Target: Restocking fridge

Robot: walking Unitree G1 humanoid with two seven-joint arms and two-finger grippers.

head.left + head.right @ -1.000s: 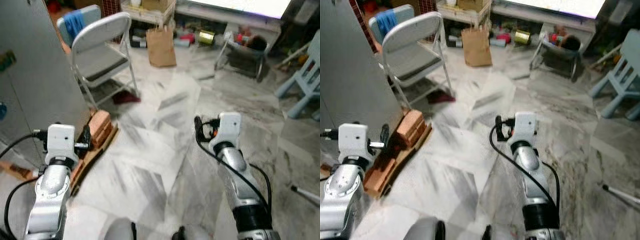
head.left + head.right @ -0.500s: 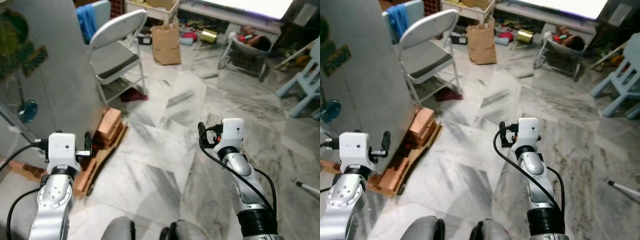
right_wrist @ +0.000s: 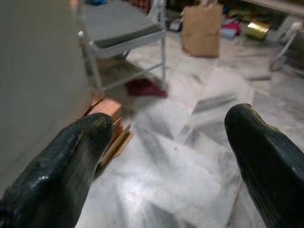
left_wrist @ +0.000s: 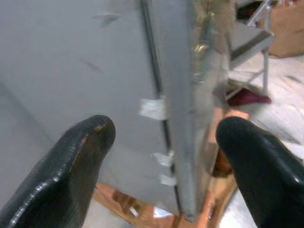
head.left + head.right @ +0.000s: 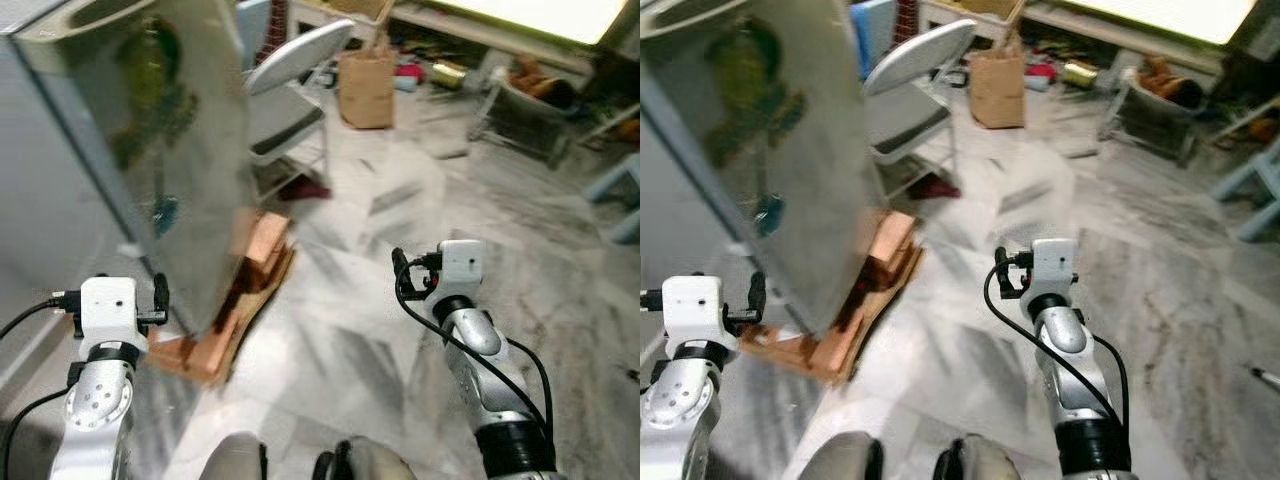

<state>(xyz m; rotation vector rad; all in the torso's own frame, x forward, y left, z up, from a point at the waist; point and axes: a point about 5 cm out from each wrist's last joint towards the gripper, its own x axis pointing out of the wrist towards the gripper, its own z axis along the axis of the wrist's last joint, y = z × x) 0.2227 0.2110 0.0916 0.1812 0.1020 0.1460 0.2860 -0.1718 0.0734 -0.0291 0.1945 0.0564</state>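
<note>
The grey fridge (image 5: 185,150), its door shut, stands tall on my left, with a dark green and blue picture on its door. It rests on bricks and boards (image 5: 250,262). My left gripper (image 5: 158,296) is held low in front of the fridge's near corner. In the left wrist view it (image 4: 164,137) is open, with the fridge's corner edge (image 4: 178,95) seen between the fingers, apart from them. My right gripper (image 5: 400,272) hovers over the marble floor, open (image 3: 168,124) with nothing in it.
A grey folding chair (image 5: 290,95) stands just beyond the fridge. A brown paper bag (image 5: 367,88) sits behind it, with clutter along the back wall. A light blue chair (image 5: 620,195) is at the far right. Marble floor (image 5: 360,330) lies ahead.
The camera has swung to the left and nearer the fridge, which now takes up much more of the picture. Both arms keep the same raised pose, fingers still apart.
</note>
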